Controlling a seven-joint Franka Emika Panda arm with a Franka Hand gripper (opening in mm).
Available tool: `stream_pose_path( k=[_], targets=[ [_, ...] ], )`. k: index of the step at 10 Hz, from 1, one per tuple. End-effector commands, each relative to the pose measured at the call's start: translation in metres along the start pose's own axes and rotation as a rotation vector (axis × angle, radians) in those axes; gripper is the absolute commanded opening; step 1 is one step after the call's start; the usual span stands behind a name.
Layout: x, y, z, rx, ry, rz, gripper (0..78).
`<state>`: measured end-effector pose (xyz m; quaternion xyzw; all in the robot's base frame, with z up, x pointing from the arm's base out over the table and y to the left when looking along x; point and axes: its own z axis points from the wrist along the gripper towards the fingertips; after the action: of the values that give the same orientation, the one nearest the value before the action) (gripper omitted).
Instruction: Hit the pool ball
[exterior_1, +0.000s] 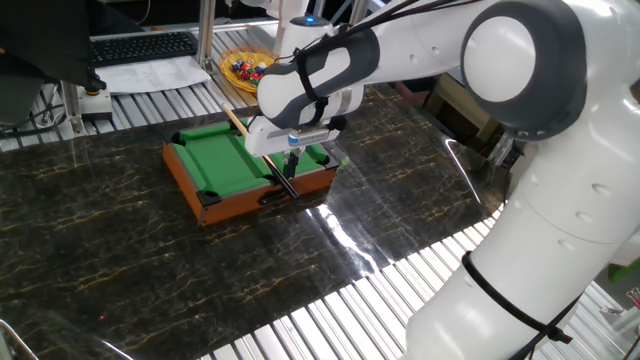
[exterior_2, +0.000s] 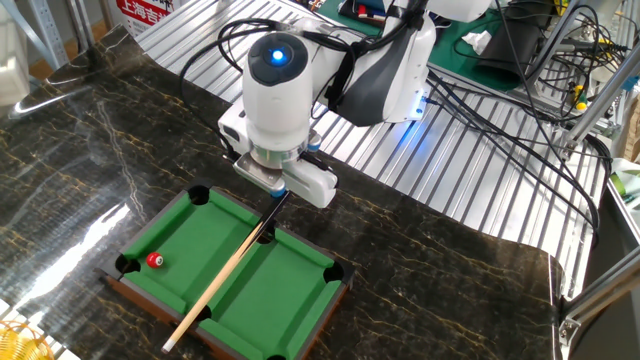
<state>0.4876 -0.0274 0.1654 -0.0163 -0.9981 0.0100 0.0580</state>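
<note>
Ball (exterior_2: 154, 260): one red pool ball lies on the green felt near a corner pocket of the miniature pool table (exterior_2: 290, 300). One gripper (exterior_2: 278, 192) hovers over the table's far rail, fingers closed beside the dark butt of the single cue (exterior_2: 225, 279), which lies diagonally across the felt.

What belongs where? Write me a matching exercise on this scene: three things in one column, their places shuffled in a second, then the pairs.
Things
1. small red pool ball
2. long wooden cue stick
3. yellow bowl of coloured balls

Places
A. on the ribbed metal surface beyond the pool table
B. diagonally across the miniature green-felt pool table
C. on the felt beside a corner pocket

Pairs: 1-C, 2-B, 3-A
</note>
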Motion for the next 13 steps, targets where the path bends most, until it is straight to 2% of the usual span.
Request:
stream_pose_path(
  k=[1, 3, 4, 5, 7, 9, 11, 13],
  targets=[
    [-0.002, 0.0, -0.003, -0.057, 0.001, 0.004, 0.0],
    [-0.002, 0.0, -0.003, -0.057, -0.03, -0.004, 0.0],
    [-0.004, 0.002, 0.003, -0.056, -0.037, -0.011, 0.0],
    [-0.009, 0.007, 0.013, -0.056, -0.036, -0.021, 0.0],
    [-0.006, 0.009, 0.013, -0.045, -0.041, -0.017, 0.0],
    [0.0, 0.009, 0.0, 0.025, -0.033, -0.001, 0.0],
    [0.003, 0.011, -0.005, 0.023, -0.029, 0.015, 0.0],
    [0.001, 0.008, 0.001, 0.024, -0.021, 0.01, 0.0]
  ],
)
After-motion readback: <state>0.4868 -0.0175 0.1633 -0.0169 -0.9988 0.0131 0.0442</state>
